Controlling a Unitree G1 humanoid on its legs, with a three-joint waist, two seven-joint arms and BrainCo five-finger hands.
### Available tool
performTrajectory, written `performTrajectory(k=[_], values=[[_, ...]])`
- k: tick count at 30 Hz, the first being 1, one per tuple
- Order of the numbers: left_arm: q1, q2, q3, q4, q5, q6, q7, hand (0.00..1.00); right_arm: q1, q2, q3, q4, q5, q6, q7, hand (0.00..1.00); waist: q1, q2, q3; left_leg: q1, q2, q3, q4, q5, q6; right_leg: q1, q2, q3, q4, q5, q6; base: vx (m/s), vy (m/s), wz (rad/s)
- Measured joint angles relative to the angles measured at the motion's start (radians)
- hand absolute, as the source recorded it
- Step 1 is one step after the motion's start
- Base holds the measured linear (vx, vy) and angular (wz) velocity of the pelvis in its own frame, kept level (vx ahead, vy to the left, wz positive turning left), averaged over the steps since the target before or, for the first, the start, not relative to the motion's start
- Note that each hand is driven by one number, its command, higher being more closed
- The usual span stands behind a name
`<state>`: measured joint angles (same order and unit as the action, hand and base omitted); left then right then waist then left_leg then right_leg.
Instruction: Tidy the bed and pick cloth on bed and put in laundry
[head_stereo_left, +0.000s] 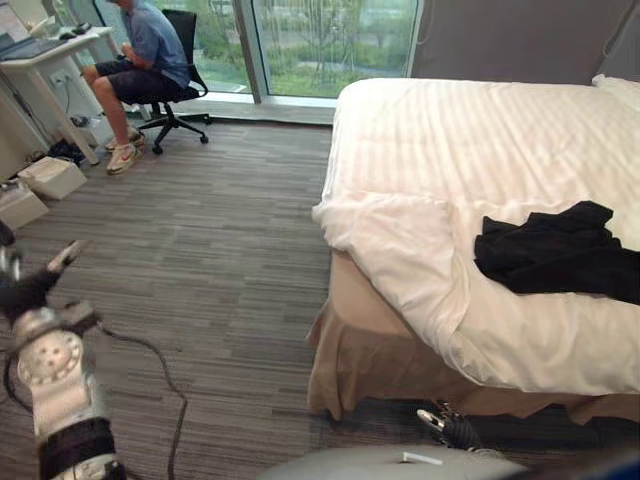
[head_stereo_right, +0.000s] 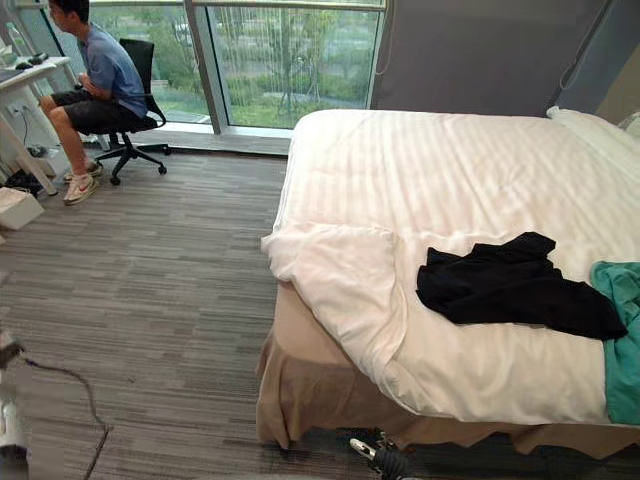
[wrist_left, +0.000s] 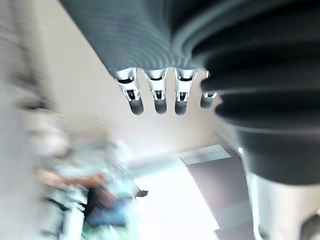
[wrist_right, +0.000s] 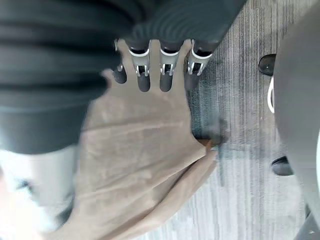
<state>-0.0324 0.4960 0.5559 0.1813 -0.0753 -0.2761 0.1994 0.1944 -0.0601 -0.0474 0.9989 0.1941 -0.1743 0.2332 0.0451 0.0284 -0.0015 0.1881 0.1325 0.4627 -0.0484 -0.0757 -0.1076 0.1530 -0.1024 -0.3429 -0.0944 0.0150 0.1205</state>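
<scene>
You stood off the foot corner of the bed (head_stereo_left: 450, 130) with nothing picked up yet. The black cloth (head_stereo_left: 560, 255) lay crumpled on the white duvet (head_stereo_left: 420, 250) at 3 o'clock in the left eye view, and a teal cloth (head_stereo_right: 622, 330) lay right beside it at 4 o'clock in the right eye view. Your left hand (head_stereo_left: 28, 290) was out at 8 o'clock over the carpet (head_stereo_left: 220, 260), fingers straight and empty. Your right hand (wrist_right: 144, 75) was low at 6 o'clock by the beige bed skirt (wrist_right: 140, 165), fingers straight, side by side, holding nothing. As I judged it, the reach was too long from there. You needed to step toward 3 o'clock, come down on the middle of the black heap and bunch plenty of fabric so nothing trailed. The turned-back duvet corner (head_stereo_left: 385, 215) near the centre wanted smoothing afterwards
</scene>
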Motion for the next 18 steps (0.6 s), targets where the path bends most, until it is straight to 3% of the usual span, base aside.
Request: performTrajectory(k=[3, 5, 12, 14, 18], values=[[-0.040, 0.001, -0.119, -0.078, 0.125, -0.001, -0.039, 0.00, 0.000, -0.001, -0.001, -0.001, 0.008, 0.005, 0.000, 0.00, -0.004, 0.002, -0.003, 0.000, 0.001, 0.024, 0.008, -0.002, -0.003, -0.007, 0.002, 0.028, 0.000, 0.000, 0.000, -0.03, -0.028, -0.27], [-0.068, 0.001, -0.217, -0.120, 0.226, 0.005, -0.075, 0.00, 0.000, 0.001, -0.008, -0.006, 0.019, 0.007, 0.000, 0.00, -0.023, 0.005, -0.005, 0.000, 0.008, 0.036, 0.020, -0.008, -0.010, -0.012, 0.008, 0.048, 0.000, 0.000, -0.001, -0.06, -0.059, -0.23], [-0.145, 0.009, -0.363, -0.099, 0.308, 0.058, -0.188, 0.00, 0.006, 0.000, -0.068, -0.035, 0.027, 0.016, 0.000, 0.00, -0.056, 0.028, -0.009, 0.007, 0.020, 0.086, 0.021, -0.008, -0.010, -0.045, 0.031, 0.106, 0.007, 0.006, -0.012, -0.04, -0.058, -0.25], [-0.180, 0.043, -0.425, -0.054, 0.334, 0.077, -0.226, 0.00, 0.008, -0.001, -0.075, -0.045, 0.027, 0.022, 0.004, 0.00, -0.060, 0.033, -0.009, 0.012, 0.022, 0.106, 0.024, -0.008, -0.010, -0.051, 0.036, 0.119, 0.008, 0.007, -0.014, -0.05, -0.046, -0.18], [-0.216, 0.053, -0.499, 0.000, 0.366, 0.117, -0.247, 0.00, 0.011, -0.014, -0.098, -0.064, 0.027, 0.038, 0.021, 0.00, -0.071, 0.045, -0.002, 0.011, 0.022, 0.122, 0.025, -0.008, -0.010, -0.074, 0.037, 0.138, 0.029, 0.005, -0.017, -0.07, -0.048, -0.17]])
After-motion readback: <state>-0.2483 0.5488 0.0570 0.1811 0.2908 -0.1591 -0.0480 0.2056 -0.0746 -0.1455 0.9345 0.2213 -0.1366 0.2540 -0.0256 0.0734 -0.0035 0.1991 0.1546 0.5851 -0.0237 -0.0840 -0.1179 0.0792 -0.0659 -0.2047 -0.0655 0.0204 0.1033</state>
